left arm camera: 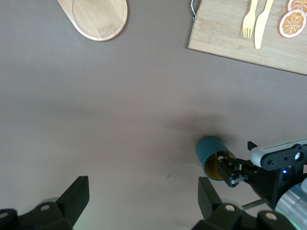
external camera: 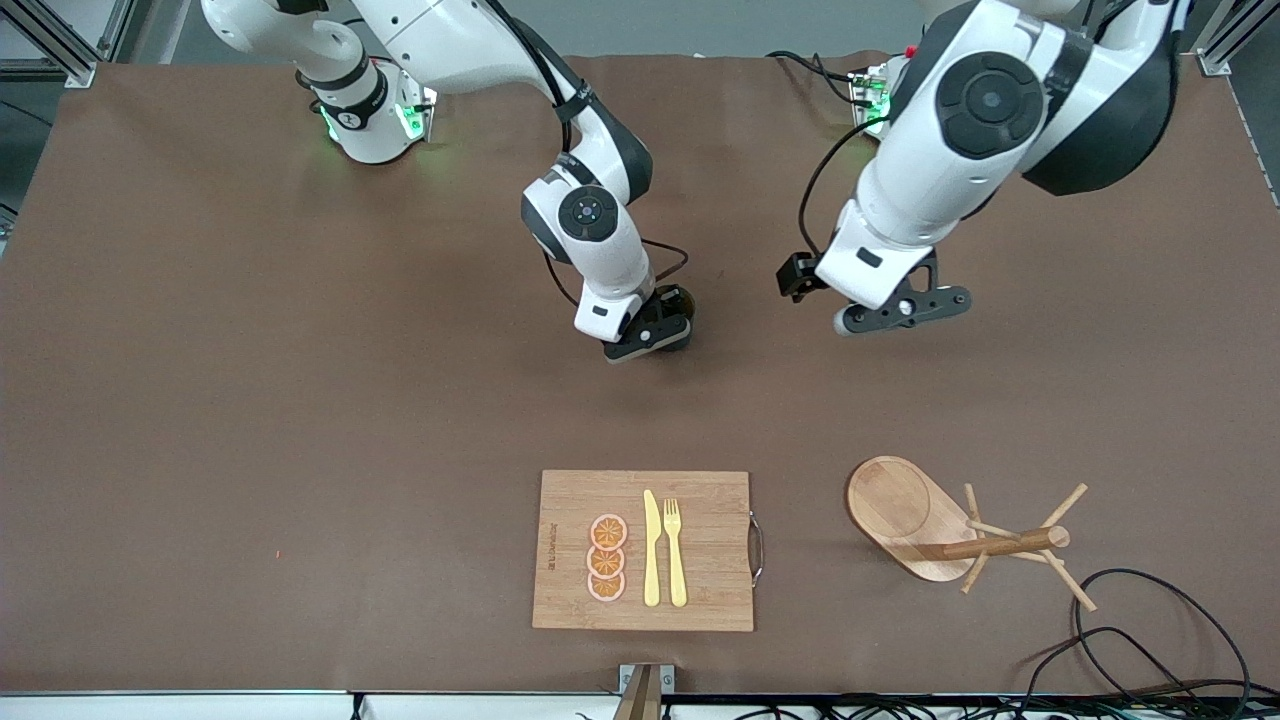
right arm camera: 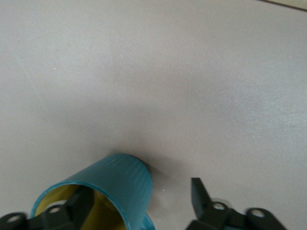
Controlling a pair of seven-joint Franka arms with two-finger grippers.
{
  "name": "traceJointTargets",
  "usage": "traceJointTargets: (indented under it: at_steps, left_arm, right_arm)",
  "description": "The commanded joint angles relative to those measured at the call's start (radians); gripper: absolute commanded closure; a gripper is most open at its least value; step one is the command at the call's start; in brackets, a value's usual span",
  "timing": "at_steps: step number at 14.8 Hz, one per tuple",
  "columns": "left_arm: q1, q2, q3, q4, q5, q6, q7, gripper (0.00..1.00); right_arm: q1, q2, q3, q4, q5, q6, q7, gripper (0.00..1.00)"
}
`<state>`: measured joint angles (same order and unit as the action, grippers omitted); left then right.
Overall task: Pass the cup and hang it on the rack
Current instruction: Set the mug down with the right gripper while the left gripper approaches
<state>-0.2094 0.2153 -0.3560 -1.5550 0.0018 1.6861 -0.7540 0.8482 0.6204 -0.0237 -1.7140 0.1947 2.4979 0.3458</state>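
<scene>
Handover is the step in hand, judged from how things lie: the cup (left arm camera: 214,154) sits on the bare brown table (external camera: 300,420) near its middle, between the two arms, and well apart from the rack (external camera: 950,530), which lies nearer the front camera toward the left arm's end. The right gripper (external camera: 655,335) is low at the cup with its jaws spread wide; in the right wrist view one finger (right arm camera: 79,203) reaches inside the yellow mouth of the cup (right arm camera: 108,189) while the other stands clear outside the wall, so nothing is pinched and the cup looks set down, leaning away from that camera. The left gripper (external camera: 900,310) hangs over bare table beside the cup, jaws also fully wide and empty, its fingertips (left arm camera: 76,194) framing open tabletop in its own wrist view. The next move probably calls for the right arm to lift straight off without its inner finger dragging the rim, then for the left arm to come over and close on the cup's wall, leaving the handle free for a peg. I cannot tell from these views which way the handle faces. A cutting board (external camera: 645,550) with a knife, a fork and orange slices lies beside the rack and plays no part.
</scene>
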Motion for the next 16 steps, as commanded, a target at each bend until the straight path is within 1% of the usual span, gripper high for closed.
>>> traceJointTargets:
  at_steps: [1,4,6,9,11,13,16]
  left_arm:
    - [-0.047,0.010,-0.001,0.010,0.047,0.003,-0.074,0.00]
    - [-0.086,0.013,-0.001,0.012,0.058,0.003,-0.187,0.00]
    - [-0.111,0.018,-0.001,0.009,0.090,0.003,-0.254,0.00]
    - [-0.162,0.033,-0.001,0.010,0.115,0.004,-0.381,0.00]
    - [-0.205,0.047,-0.001,0.012,0.141,0.004,-0.464,0.00]
    - [-0.246,0.070,-0.001,0.015,0.181,0.013,-0.553,0.00]
    - [-0.339,0.137,-0.001,0.019,0.288,0.044,-0.703,0.00]
  right_arm:
    - [-0.004,-0.065,-0.004,0.028,0.020,-0.117,0.010,0.00]
    - [-0.056,-0.135,-0.004,0.073,0.020,-0.290,0.013,0.00]
    - [-0.099,-0.189,-0.005,0.074,0.017,-0.367,0.013,0.00]
    - [-0.204,-0.246,-0.005,0.074,0.008,-0.499,0.010,0.00]
    - [-0.270,-0.269,-0.012,0.074,-0.003,-0.554,0.007,0.00]
    - [-0.340,-0.289,-0.018,0.074,-0.043,-0.592,-0.004,0.00]
    - [-0.420,-0.294,-0.019,0.106,-0.054,-0.619,-0.050,0.00]
